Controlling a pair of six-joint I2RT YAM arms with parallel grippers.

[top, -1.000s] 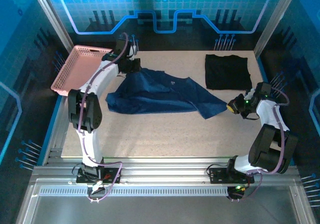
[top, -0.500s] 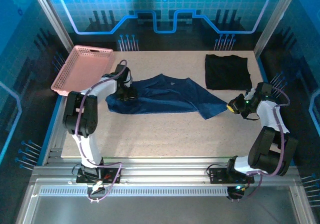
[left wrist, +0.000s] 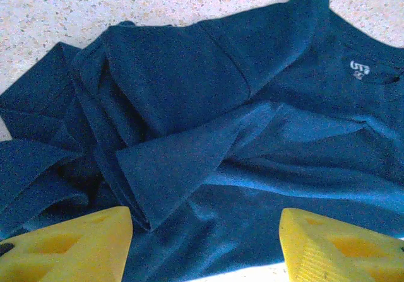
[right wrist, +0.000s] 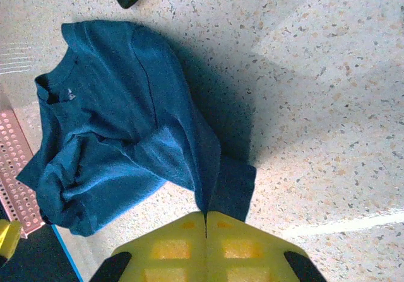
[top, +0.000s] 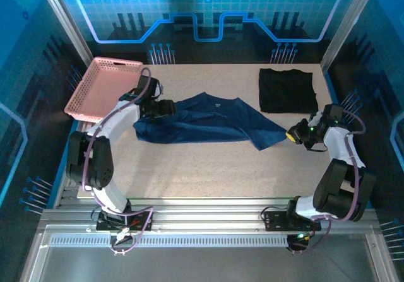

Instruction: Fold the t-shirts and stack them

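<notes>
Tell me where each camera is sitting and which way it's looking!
Top external: high behind the arms, looking down at the table; both arms, navy shirt, black shirt and pink basket show.
Left wrist: on the left arm, looking down close at the navy shirt's collar end; the left jaws, open, show at the bottom.
Right wrist: on the right arm, looking across the table over the navy shirt; the right jaws, shut on its corner, show.
Shared: both wrist views show the shirt's white collar print.
</notes>
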